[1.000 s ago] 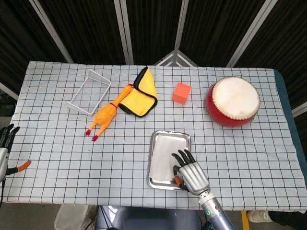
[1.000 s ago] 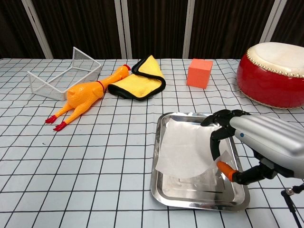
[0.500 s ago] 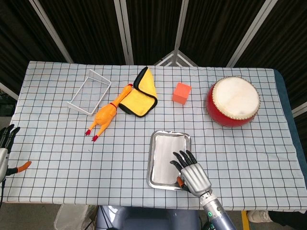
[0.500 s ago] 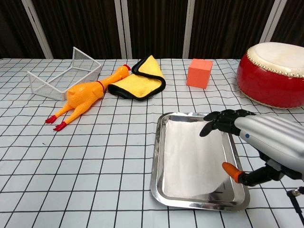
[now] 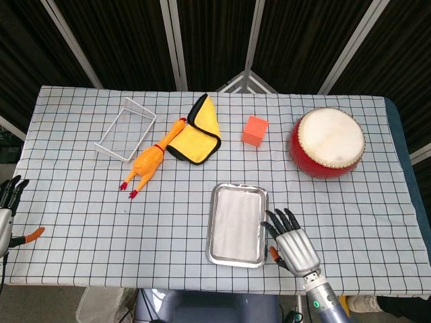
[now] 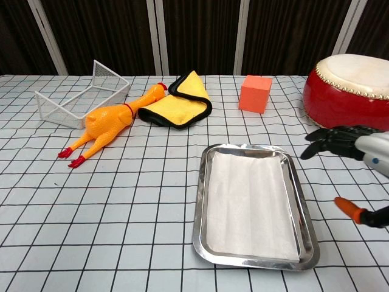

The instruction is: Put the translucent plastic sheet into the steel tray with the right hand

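Note:
The translucent plastic sheet (image 5: 236, 224) (image 6: 251, 205) lies flat inside the steel tray (image 5: 215, 190) (image 6: 199, 210) near the table's front edge. My right hand (image 5: 291, 240) (image 6: 358, 161) hangs just right of the tray, apart from it, fingers spread and holding nothing. My left hand (image 5: 8, 205) shows at the far left edge of the head view, off the table, fingers apart and holding nothing.
A white wire basket (image 5: 126, 129), a rubber chicken (image 5: 151, 158) and a folded yellow cloth (image 5: 197, 131) lie at the back left. An orange cube (image 5: 255, 130) and a red drum (image 5: 327, 142) stand at the back right.
My right hand let go of the sheet and drew away to the right of the tray. The sheet, curled up before, has settled flat in the tray.

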Controlling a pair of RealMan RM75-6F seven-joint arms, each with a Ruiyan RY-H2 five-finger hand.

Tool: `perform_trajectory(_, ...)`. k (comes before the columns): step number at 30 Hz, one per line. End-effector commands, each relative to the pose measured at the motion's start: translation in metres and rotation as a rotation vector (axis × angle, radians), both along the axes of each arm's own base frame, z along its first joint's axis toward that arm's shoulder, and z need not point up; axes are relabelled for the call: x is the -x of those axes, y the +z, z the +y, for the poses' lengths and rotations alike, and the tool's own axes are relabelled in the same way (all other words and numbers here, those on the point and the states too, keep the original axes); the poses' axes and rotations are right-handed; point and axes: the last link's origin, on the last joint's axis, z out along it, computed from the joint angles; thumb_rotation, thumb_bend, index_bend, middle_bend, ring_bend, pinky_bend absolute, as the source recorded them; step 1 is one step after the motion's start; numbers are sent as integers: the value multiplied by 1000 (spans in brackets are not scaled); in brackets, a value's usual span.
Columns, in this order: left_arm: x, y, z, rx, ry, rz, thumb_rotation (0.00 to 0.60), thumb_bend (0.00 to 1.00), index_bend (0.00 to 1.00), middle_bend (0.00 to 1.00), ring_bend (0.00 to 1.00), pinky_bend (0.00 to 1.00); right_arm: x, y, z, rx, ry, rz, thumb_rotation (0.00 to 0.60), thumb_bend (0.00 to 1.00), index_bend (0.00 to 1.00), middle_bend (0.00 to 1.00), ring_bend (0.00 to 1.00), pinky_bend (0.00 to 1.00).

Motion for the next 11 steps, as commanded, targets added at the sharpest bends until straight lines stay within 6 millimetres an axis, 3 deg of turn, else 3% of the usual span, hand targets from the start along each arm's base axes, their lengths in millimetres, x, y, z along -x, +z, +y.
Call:
perform_trajectory(1, 0, 0, -1, 1, -2, 1, 600, 0, 0, 0, 0, 0, 33, 30, 4, 81, -33, 101, 600, 497, 189, 84, 0, 0)
perform_trajectory(11, -2, -2, -3, 9, -18, 16, 600, 0, 0, 0, 0, 0, 107, 106, 20, 320, -142, 235, 600, 451, 0, 0, 0, 0)
